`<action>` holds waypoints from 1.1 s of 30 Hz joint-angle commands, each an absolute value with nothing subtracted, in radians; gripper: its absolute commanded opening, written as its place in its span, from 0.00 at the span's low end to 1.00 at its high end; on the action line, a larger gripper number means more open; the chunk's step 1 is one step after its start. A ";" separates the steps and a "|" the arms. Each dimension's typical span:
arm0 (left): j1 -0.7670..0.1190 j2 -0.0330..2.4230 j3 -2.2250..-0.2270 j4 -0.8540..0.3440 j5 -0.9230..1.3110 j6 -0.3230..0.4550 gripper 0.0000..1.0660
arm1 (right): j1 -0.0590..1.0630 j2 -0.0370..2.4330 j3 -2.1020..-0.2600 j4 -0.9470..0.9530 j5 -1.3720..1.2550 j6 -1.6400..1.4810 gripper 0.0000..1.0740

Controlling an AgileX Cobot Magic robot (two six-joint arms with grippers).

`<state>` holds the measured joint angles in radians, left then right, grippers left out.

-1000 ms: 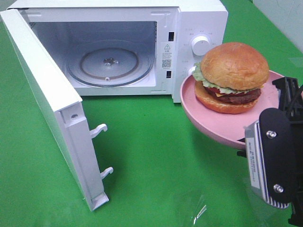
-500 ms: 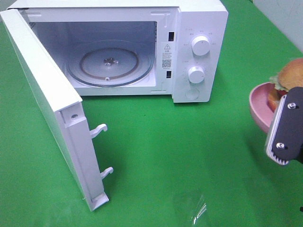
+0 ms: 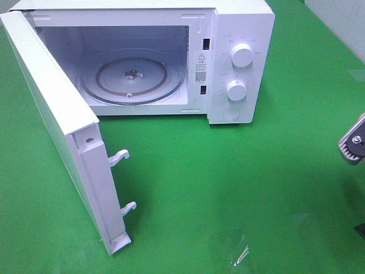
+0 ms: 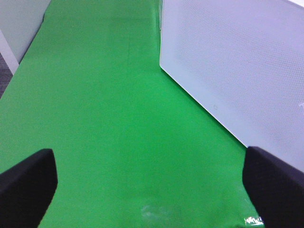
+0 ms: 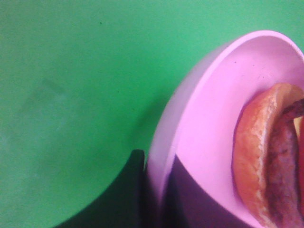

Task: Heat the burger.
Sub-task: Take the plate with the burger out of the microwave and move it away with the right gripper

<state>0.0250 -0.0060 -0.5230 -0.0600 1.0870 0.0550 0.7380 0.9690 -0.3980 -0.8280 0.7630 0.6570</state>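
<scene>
You are carrying the burger (image 5: pixel 268 156) on the pink plate (image 5: pixel 209 118) with your right gripper (image 5: pixel 154 190), whose two dark fingers are pinching the plate's rim, one on each side, closed down tight on it. In the wrist view the plate is hanging over bare green cloth (image 5: pixel 71 71), and the burger is sitting upright on its bottom bun on the plate, though it is looking tilted. That is your main risk: with only an edge pinch holding the load, a quick swing or extra tilt could be sliding the burger off the plate, or twisting the plate out of the fingers.

In the overhead view only a grey corner of the right arm (image 3: pixel 353 140) is showing at the right edge; plate and burger are lying outside that frame, well apart from the oven.

Your left gripper (image 4: pixel 152 187) is standing wide open and holding nothing, pointing low along the cloth just beside the microwave door (image 3: pixel 57 120).

Farther off, the microwave (image 3: pixel 239 57) is waiting with its door swung fully out and the glass turntable (image 3: pixel 132 74) bare. Moving away to the right, you are well clear of the control panel and the cavity frame.
</scene>
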 commanded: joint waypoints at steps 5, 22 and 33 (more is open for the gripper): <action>0.027 -0.009 -0.518 -0.063 1.071 0.058 0.92 | 0.734 1.049 -0.393 -0.979 0.852 0.917 0.00; 0.027 -0.009 -0.518 -0.063 1.071 0.058 0.92 | 0.734 1.466 -0.393 -1.216 0.832 1.501 0.00; 0.027 -0.009 -0.518 -0.063 1.071 0.058 0.92 | 0.733 1.686 -0.393 -1.328 0.773 1.689 0.04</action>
<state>0.0250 -0.0060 -0.5230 -0.0600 1.0870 0.0550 0.7380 1.6650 -0.3960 -1.2660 0.7240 1.6640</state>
